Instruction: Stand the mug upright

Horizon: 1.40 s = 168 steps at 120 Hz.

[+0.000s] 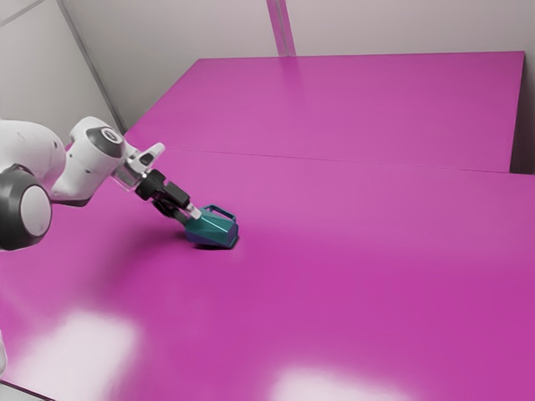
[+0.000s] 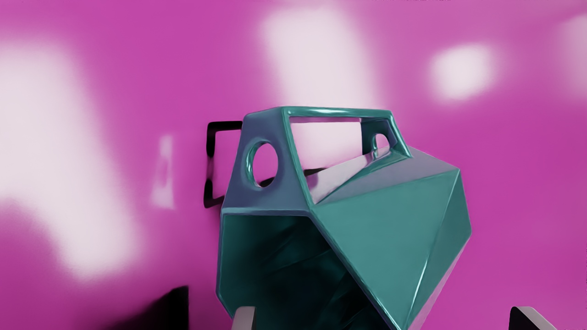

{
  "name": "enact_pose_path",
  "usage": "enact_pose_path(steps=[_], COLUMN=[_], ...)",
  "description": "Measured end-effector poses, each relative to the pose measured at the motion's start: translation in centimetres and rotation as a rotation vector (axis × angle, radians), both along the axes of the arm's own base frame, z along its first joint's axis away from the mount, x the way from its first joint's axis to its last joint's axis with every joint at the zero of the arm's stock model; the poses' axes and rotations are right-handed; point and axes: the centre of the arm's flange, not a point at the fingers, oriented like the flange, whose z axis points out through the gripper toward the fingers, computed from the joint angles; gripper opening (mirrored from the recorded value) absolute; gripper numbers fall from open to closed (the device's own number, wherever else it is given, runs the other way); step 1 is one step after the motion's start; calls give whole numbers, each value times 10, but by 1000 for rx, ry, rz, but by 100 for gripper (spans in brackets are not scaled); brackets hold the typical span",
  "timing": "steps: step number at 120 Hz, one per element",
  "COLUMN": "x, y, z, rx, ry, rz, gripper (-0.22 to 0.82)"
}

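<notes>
One mug (one handle), tipped over.

Our white Franka arm extended from the exterior view's left, our wrist inclined obliquely downward toward that view's right, our black two-finger gripper open, our fingertips spaced wide apart.

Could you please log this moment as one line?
mug: on its side, handle up | gripper: open, near mug's mouth | upright: not yet
</notes>
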Motion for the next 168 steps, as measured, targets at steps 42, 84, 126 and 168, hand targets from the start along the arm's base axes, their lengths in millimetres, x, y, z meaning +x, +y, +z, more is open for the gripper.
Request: enact_pose_path(steps=[42, 84, 126, 168], x=[2, 6, 6, -1], y=[-12, -25, -52, -74], z=[-7, -3, 33, 71], rx=[-42, -57, -68, 89], ry=[-58, -100, -150, -187], rz=[-70, -105, -132, -203], gripper=[36, -5, -16, -18])
